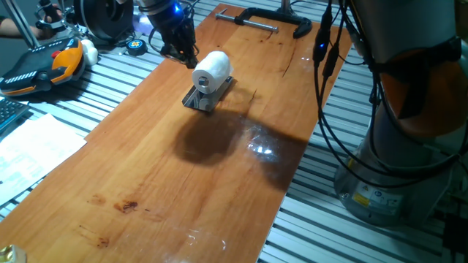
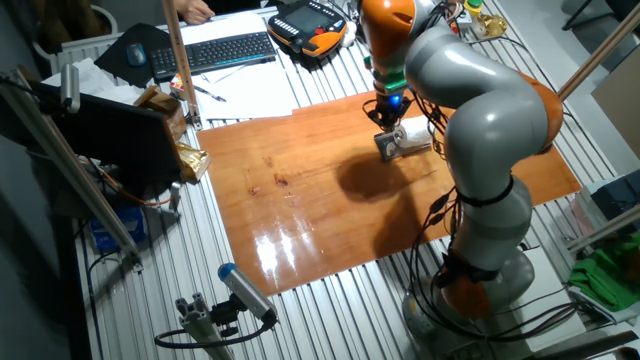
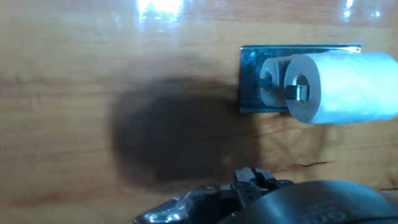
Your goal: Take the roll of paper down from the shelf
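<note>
Roll of paper (image 1: pixel 212 69) lies on the shelf (image 1: pixel 205 97), toward the table's (image 1: pixel 183 183) far end.
The gripper (image 1: pixel 183 51) hangs just beside the roll; its jaws are shut. A black clamp (image 1: pixel 267 20) sits at the far edge, well apart.

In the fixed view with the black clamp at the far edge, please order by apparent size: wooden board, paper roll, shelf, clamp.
1. wooden board
2. black clamp, though distance shrinks it
3-4. roll of paper and shelf: unsure, the roll partly hides the shelf.

A white roll of paper (image 1: pixel 212 69), a dark grey shelf (image 1: pixel 201 98), an orange-brown wood-grain table (image 1: pixel 183 183).
</note>
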Action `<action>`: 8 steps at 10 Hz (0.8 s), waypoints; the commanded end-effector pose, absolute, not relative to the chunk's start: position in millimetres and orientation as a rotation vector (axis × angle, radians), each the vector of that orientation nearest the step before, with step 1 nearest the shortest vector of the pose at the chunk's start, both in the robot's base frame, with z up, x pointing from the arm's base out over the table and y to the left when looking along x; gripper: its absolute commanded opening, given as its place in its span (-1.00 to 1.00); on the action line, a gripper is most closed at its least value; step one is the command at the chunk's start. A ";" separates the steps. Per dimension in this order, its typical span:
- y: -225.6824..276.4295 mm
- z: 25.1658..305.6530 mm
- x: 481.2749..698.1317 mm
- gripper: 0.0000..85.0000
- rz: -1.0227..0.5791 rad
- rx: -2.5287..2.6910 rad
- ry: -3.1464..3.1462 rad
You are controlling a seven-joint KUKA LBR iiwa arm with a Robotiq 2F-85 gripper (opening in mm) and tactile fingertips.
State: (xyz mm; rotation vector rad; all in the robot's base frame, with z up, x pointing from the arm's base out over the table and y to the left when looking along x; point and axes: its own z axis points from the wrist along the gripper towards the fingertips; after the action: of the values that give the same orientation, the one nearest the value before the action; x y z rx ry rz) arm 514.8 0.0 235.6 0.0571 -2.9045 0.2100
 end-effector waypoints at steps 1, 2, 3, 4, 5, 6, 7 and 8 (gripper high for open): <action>0.0 235.9 514.8 -0.98 0.217 -0.032 -2.920; 0.0 235.9 514.8 -0.98 0.192 -0.154 -3.019; 0.0 235.9 514.8 -0.98 0.139 -0.304 -2.983; 0.0 235.9 514.8 -0.98 0.116 -0.431 -2.962; 0.0 235.9 514.8 -0.98 0.142 -0.519 -2.965; 0.0 235.9 514.8 -0.98 0.145 -0.614 -2.959; 0.0 235.9 514.8 -0.98 0.128 -0.708 -2.940; 0.0 235.9 514.8 -0.98 0.117 -0.824 -2.886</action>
State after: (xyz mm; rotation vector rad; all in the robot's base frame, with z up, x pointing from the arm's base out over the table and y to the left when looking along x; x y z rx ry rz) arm 514.7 0.2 235.5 -0.3730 -2.9884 0.1478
